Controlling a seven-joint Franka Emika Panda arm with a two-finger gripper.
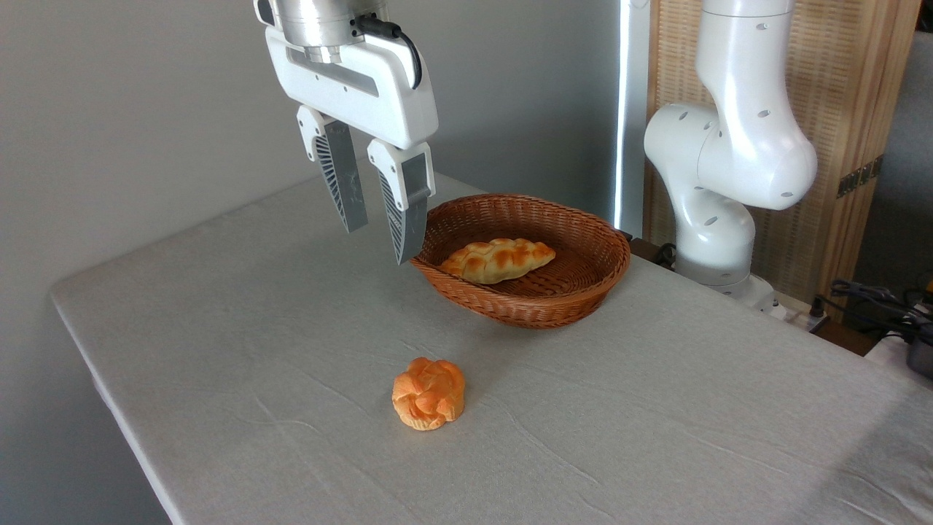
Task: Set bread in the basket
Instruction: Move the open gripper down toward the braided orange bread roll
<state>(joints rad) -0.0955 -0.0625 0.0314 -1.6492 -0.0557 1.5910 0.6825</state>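
While outside: one bread (428, 393), one basket (576, 292).

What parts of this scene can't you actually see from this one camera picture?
- Robot arm: its top is cut off by the upper edge.
- Gripper: the wrist above it is cut off too; the jaws stand apart, empty.
- Basket: the near wall hides part of its floor.
- Bread: underside and far side unseen.
- Table: near side cut off by the bottom edge.

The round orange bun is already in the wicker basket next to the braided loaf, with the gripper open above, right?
Not quite. The camera view shows the round orange bun on the table, outside the basket. Only the braided loaf lies inside; the gripper is open above.
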